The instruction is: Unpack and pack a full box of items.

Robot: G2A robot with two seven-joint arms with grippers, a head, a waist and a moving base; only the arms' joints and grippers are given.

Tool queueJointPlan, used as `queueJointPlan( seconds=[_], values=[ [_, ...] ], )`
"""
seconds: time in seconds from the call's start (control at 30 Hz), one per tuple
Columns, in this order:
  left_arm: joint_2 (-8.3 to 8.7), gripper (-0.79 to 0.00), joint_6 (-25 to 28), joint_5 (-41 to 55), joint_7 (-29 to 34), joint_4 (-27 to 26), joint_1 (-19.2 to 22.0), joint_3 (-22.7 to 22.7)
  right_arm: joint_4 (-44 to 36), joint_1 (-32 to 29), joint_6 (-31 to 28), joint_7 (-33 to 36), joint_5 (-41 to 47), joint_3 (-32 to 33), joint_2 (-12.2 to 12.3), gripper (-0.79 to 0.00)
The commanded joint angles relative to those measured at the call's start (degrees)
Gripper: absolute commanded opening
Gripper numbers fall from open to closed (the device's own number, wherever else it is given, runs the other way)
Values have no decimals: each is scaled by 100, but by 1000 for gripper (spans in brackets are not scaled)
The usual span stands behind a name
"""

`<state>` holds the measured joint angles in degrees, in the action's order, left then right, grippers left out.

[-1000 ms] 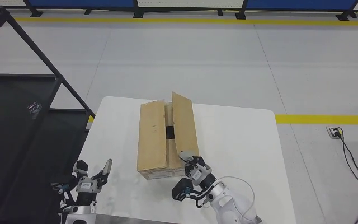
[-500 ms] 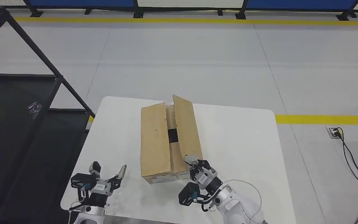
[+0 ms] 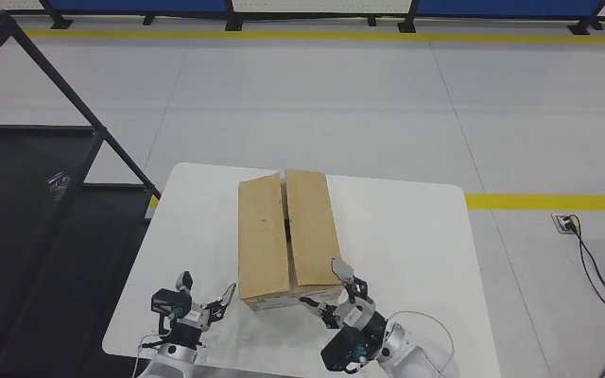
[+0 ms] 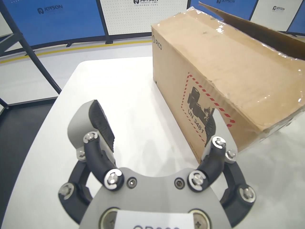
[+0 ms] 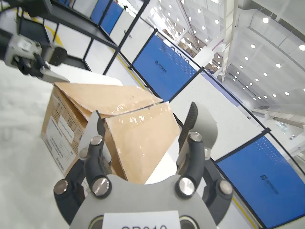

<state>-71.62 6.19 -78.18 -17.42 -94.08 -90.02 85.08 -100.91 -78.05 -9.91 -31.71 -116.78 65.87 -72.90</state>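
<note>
Cardboard box (image 3: 284, 231) sits mid-table (image 3: 406, 236), its long side running away from the robot. Left flap (image 3: 263, 236) and right flap (image 3: 310, 227) are both folded down and meet along a centre seam. In the left wrist view the right flap (image 4: 257, 32) stands a little higher than the left one. Clear tape (image 4: 238, 91) shines along the flap edges. A label (image 4: 202, 110) with a red dashed border is on the box's left wall.

Left gripper (image 3: 206, 288) is low over the table, by the box's near left corner. Its fingers are spread wide with nothing between them. One pad (image 4: 102, 120) is over bare table and the other is just beside the labelled wall; contact cannot be told.

Right gripper (image 3: 328, 287) is at the near right corner. Its fingers are spread too. In its own wrist view the right flap's near corner (image 5: 143, 129) lies in the gap between them, unpinched. Touch cannot be told.

Around the table: grey floor, a yellow line (image 3: 529, 200) and a black rack (image 3: 57, 217) on the left.
</note>
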Motion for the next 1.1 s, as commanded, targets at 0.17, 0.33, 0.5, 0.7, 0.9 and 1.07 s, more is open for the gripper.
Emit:
queueJointPlan(
  seconds=[0.17,0.33,0.5,0.7,0.9,1.07],
  values=[
    [-15,0,106,-92,18,-9,48,-185,279,5,-777,-1443,1002,273,77,0],
    [-23,0,151,-219,41,-57,62,-321,468,57,-836,-1812,1181,331,102,0],
    [-36,0,193,-316,77,-71,119,-480,523,76,-858,-1950,1245,342,122,0],
    [-57,0,314,-376,143,-72,224,-712,557,82,-843,-1979,1334,340,138,0],
    [-79,0,336,-452,176,-81,286,-918,600,107,-847,-2036,1396,355,158,0],
    [-69,0,341,-420,188,-55,268,-849,645,143,-846,-2072,1447,332,167,0]
  ],
)
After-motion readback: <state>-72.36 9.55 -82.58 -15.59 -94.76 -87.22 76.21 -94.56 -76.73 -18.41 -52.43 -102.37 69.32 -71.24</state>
